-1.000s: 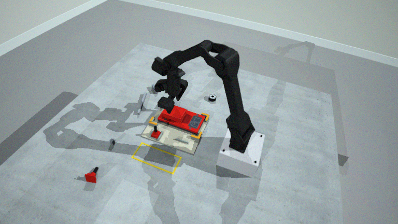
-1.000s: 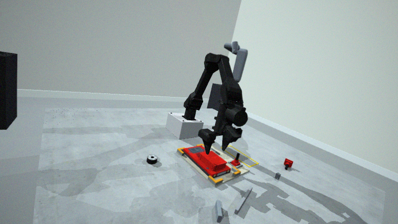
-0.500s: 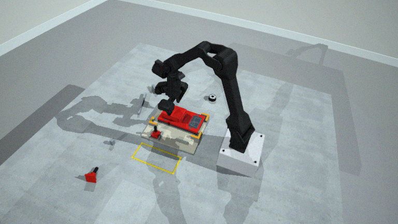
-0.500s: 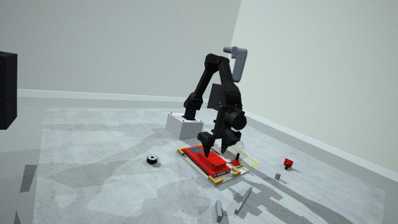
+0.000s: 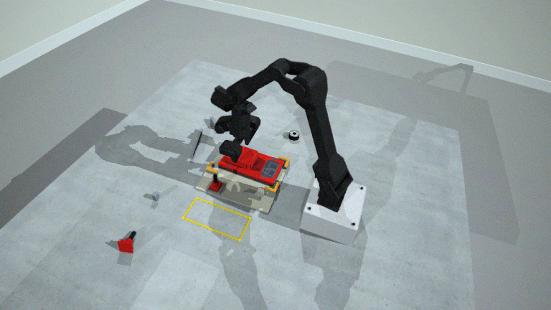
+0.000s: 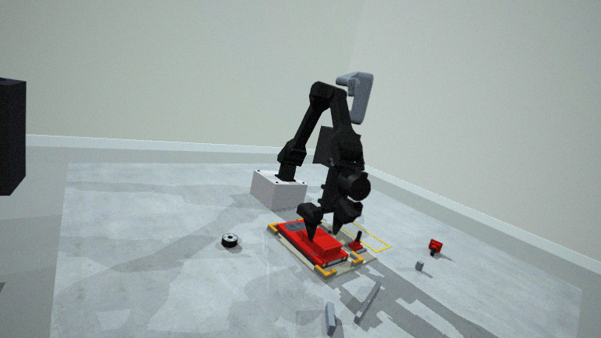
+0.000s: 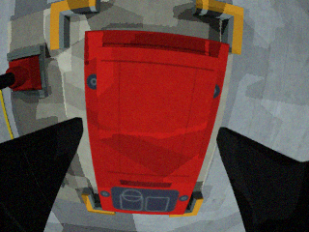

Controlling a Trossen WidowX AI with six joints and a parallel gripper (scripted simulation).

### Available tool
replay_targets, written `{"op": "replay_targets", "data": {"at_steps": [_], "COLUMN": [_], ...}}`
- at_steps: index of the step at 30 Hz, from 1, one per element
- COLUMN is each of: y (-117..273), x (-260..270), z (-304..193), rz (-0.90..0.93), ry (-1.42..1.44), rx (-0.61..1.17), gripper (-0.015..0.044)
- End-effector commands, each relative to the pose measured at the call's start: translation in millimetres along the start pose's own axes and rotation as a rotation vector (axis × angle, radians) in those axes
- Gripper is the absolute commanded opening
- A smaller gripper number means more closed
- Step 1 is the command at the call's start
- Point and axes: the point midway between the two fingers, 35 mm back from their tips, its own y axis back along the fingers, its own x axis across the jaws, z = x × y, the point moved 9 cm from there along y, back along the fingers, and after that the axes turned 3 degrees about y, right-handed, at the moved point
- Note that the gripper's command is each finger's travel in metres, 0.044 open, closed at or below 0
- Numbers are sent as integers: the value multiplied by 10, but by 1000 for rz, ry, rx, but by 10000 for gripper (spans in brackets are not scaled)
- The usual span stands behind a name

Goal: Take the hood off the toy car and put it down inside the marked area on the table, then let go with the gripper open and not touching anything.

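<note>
The red toy car [image 5: 248, 171] [image 6: 294, 236] sits on a beige board [image 5: 260, 207] between yellow corner brackets. Its hood looks to be the raised red block [image 5: 248, 158] [image 6: 328, 246] [image 7: 154, 97], still on the car. My gripper [image 5: 242, 151] [image 6: 324, 236] [image 7: 152, 130] is open and empty. Its fingers point down, one on each side of the raised block, with gaps on both sides in the wrist view. Fingertip height against the block is hard to tell. The marked area, a yellow outline [image 5: 223, 207] [image 6: 372, 235], lies on the table beside the board.
A red piece with a black peg [image 5: 215, 186] [image 7: 26, 73] stands on the board, on the marked area's side. A black and white wheel [image 5: 294, 135] [image 6: 229, 240], a red piece [image 5: 125, 245] [image 6: 435, 246], a grey block [image 6: 419, 265] and grey bars [image 6: 329, 318] lie around.
</note>
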Motion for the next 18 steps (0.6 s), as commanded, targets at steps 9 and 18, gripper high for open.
{"op": "replay_targets", "data": {"at_steps": [9, 18], "y": [-62, -107], "x": [-2, -2], "z": [-2, -2], "rz": [-4, -4], "ry": [0, 0], "rx": [2, 2], "gripper": [440, 440]}}
